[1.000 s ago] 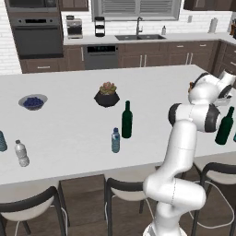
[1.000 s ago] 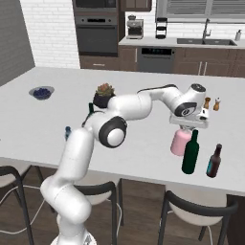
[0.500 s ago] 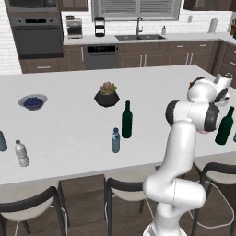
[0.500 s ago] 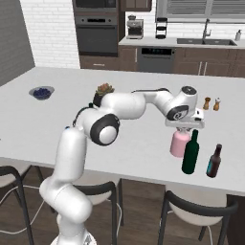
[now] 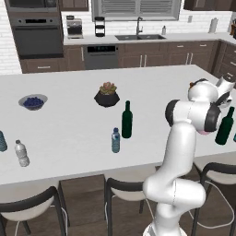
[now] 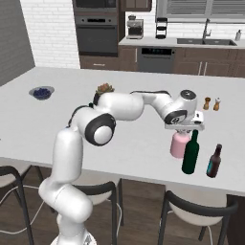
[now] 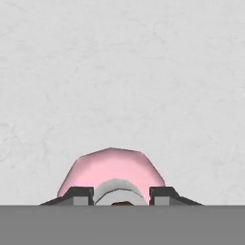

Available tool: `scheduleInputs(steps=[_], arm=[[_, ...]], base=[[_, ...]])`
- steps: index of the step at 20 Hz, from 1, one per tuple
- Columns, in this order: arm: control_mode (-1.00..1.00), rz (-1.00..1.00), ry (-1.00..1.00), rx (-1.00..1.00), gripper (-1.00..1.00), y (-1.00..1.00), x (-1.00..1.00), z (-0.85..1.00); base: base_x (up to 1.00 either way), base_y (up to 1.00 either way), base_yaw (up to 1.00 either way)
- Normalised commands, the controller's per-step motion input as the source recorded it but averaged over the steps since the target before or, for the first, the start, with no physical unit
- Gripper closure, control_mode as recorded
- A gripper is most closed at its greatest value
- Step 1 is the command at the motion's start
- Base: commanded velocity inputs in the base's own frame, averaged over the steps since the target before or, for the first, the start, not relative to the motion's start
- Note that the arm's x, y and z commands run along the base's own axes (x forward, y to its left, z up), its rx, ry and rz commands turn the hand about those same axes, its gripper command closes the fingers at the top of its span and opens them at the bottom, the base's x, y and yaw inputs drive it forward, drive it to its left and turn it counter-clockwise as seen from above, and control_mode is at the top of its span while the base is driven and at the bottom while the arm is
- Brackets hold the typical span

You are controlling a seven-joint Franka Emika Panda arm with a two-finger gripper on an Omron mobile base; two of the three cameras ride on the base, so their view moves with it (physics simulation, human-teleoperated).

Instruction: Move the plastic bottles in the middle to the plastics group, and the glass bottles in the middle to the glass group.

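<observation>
Gripper (image 6: 183,128) clenched on the neck of the squat pink glass bottle with brownish stopper (image 6: 179,145), fingers (image 7: 79,194) either side of the grey neck in the hand view. The bottle hangs at, or just above, the white island counter (image 6: 72,124) near its front edge toward the right end, just beside the tall dark green wine bottle (image 6: 191,153) of the glass group; a brown bottle with a teal label (image 6: 214,161) stands next along. Judged: gripped by the neck from above to keep it upright for setting down with the glass.

Mid-counter near the front edge: another tall dark green wine bottle (image 5: 126,120) and the small blue-labelled plastic water bottle (image 5: 115,140), not yet sorted. Plastics group at the left end: clear grey-capped water bottle (image 5: 21,153), teal-blue bottle (image 5: 2,141).

No label text legible.
</observation>
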Motion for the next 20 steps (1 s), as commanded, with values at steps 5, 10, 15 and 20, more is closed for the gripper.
scheduleInputs(steps=[5, 10, 15, 20], arm=[[-1.00, 0.00, 0.00, -0.01, 1.00, 0.00, 0.00, 0.00], [-1.00, 0.00, 0.00, 0.00, -1.00, 0.00, 0.00, 0.00], [-1.00, 0.00, -0.01, -0.02, -1.00, 0.02, 0.00, 0.20], [-1.00, 0.00, -0.07, 0.00, -1.00, 0.07, -0.04, 0.45]], base=[[0.00, 0.00, 0.00], [0.00, 0.00, 0.00], [0.00, 0.00, 0.00], [0.00, 0.00, 0.00]])
